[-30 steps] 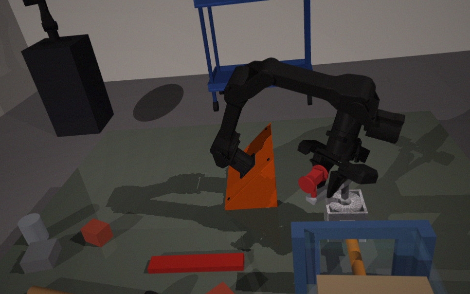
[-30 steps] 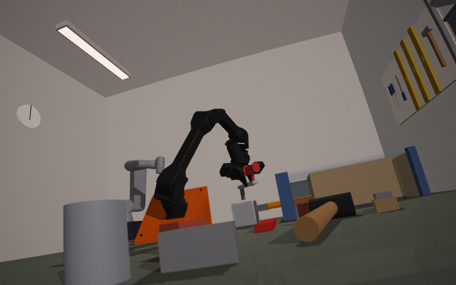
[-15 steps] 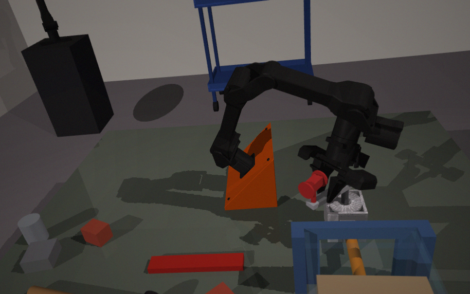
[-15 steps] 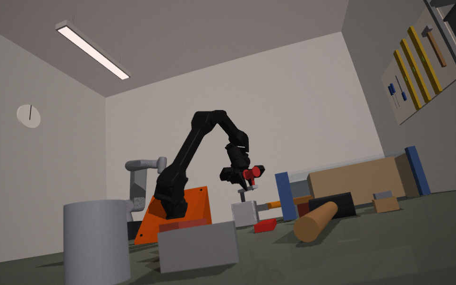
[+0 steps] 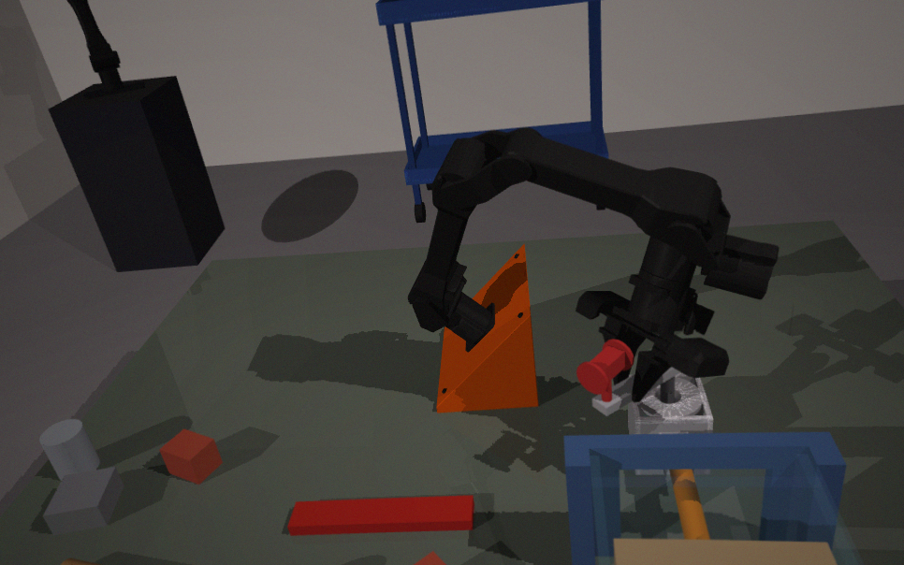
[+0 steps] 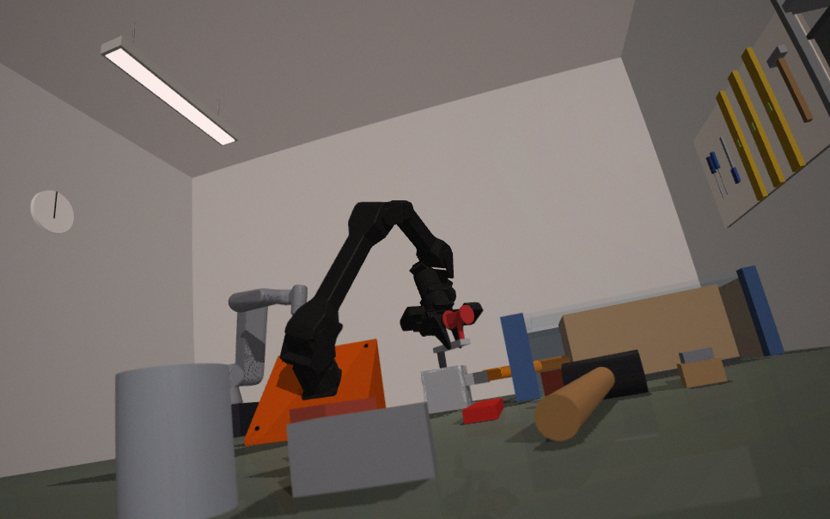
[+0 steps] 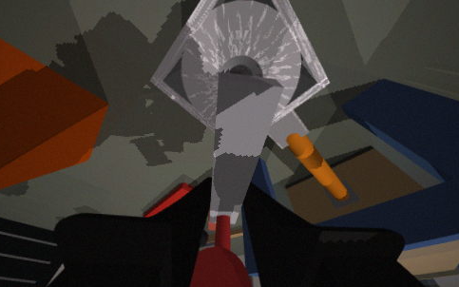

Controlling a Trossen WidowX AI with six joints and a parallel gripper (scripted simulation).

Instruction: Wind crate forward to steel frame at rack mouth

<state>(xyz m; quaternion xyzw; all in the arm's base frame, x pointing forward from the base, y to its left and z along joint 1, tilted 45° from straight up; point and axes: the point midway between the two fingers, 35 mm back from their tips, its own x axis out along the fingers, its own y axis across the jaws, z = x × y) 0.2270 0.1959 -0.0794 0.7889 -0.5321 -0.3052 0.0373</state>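
My gripper (image 5: 633,383) (image 6: 449,344) (image 7: 227,183) is shut on the winch handle (image 5: 596,377) (image 6: 466,314) (image 7: 242,128), with a fingertip on each side near its red knob. The grey crank arm reaches over the winch (image 5: 670,425) (image 6: 444,389) (image 7: 259,38). The shaft meets the round hole on top; how deep the key sits I cannot tell. An orange strap (image 5: 692,508) (image 6: 501,371) (image 7: 323,172) runs from the winch to the tan crate (image 5: 722,553) (image 6: 650,325). The crate looks flat, its front set back from the blue frame (image 5: 701,452) (image 6: 518,361) (image 7: 402,105).
An orange wedge (image 5: 494,379) (image 6: 357,374) (image 7: 46,109) stands beside the winch. A red bar (image 5: 382,515) (image 6: 483,410) lies nearby. A red cube (image 5: 191,456), grey cylinder (image 5: 71,449) (image 6: 175,438) and grey block (image 5: 83,498) (image 6: 360,451) are farther off. A wooden cylinder (image 6: 573,406) lies far from the cubby.
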